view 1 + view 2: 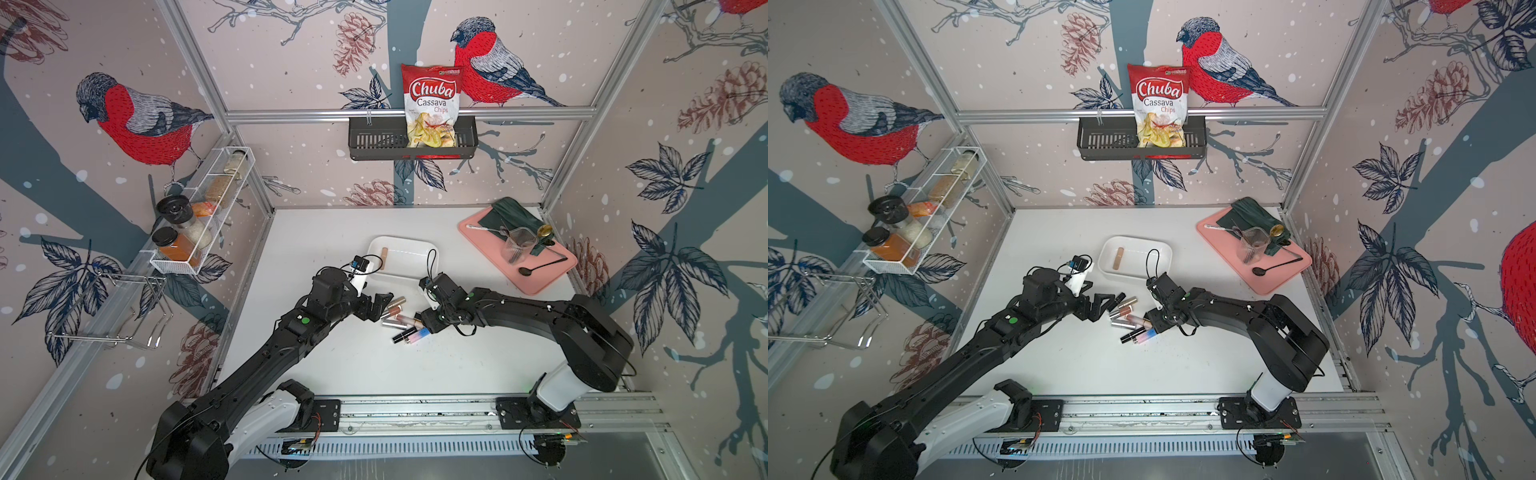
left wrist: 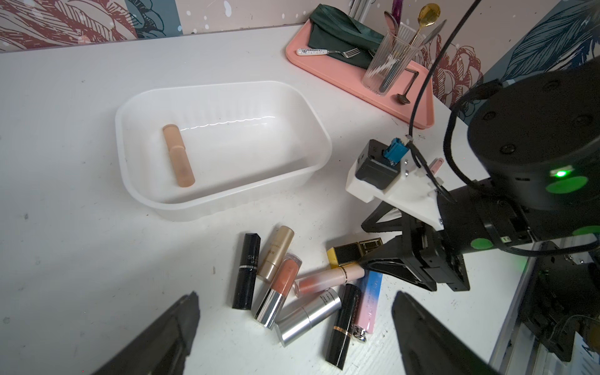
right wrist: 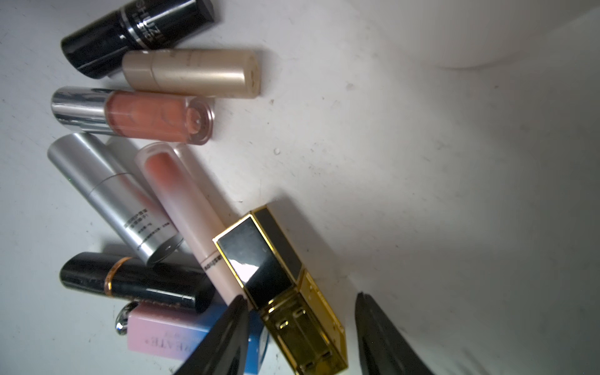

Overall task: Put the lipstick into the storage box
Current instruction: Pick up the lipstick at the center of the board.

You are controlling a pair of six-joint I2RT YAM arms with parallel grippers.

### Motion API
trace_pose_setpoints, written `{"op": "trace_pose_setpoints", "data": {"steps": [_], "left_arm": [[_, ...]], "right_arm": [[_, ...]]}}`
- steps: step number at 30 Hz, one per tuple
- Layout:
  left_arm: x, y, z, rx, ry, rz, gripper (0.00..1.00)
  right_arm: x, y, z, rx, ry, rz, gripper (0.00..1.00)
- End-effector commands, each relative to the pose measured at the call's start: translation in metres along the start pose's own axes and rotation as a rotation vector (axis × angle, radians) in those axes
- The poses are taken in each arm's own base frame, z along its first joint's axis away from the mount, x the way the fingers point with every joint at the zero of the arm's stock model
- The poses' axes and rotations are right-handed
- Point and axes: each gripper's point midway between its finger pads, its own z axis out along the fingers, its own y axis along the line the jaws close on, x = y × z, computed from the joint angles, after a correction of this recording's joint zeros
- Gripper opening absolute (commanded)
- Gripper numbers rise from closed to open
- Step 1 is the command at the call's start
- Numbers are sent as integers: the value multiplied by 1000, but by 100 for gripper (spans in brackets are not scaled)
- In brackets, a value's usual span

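One peach lipstick [image 2: 178, 156] lies in the white, round-cornered storage box [image 2: 224, 203]. Eight more lipsticks [image 2: 306, 316] lie heaped mid-desk [image 1: 374, 365], just before the box's front wall. Bare desktop reaches the front and left edges. The left gripper [image 2: 295, 293] hangs wide open beside the heap, and the right gripper's [image 3: 300, 295] jaws stand open astride a square black-and-gold lipstick [image 3: 259, 256].

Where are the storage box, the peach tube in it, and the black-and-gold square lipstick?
storage box [image 2: 246, 156], left wrist view, bare floor.
peach tube [image 2: 178, 156], left wrist view, mid-body.
black-and-gold square lipstick [image 3: 258, 263], right wrist view, black upper face.
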Motion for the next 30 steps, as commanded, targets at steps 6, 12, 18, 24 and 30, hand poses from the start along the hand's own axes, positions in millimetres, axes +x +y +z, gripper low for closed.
{"op": "trace_pose_setpoints", "data": {"steps": [6, 12, 18, 24, 30], "left_arm": [[-8, 0, -1, -4, -28, 18, 96], [-9, 0, -1, -4, -29, 17, 96], [-10, -1, -1, -1, -30, 18, 96], [-9, -1, -1, -3, -29, 17, 96], [-9, 0, -1, -3, -29, 18, 96]], "right_arm": [[-5, -9, 7, 44, -1, 17, 55], [-7, -22, 4, 68, -12, 58, 51], [-7, -24, 0, 67, -16, 70, 51], [-2, -23, 6, 81, 4, 66, 50], [1, -25, 10, 128, 18, 61, 46]]}}
